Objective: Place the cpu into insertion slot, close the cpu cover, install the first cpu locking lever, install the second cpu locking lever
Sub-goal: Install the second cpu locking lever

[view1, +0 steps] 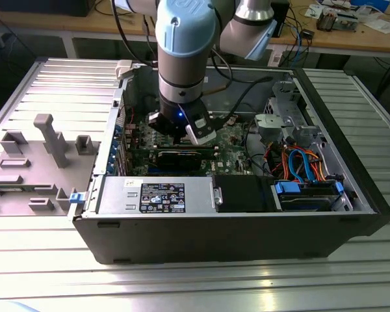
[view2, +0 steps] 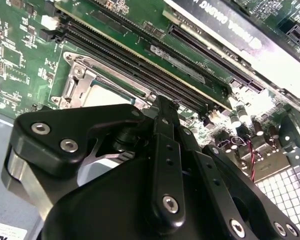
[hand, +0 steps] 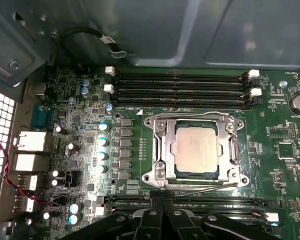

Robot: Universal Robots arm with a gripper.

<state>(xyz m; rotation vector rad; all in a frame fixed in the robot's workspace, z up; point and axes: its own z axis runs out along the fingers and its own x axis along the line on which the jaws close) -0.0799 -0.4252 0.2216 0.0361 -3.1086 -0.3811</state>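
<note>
CPU: we count one cpu (hand: 196, 150), seated in the insertion slot (hand: 155, 175).
Cover: one cpu cover (hand: 233, 150), closed over it.
Gripper (hand: 162, 207): one, jaws together, holding nothing.
Hidden: slot's near edge, behind the fingers (hand: 155, 220).

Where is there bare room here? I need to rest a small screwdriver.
Free: ribbed table in front of the computer case, and more beyond the grey fixture tray. Crowded: inside the case, around the cpu under the gripper, amid cables and memory slots.
</note>
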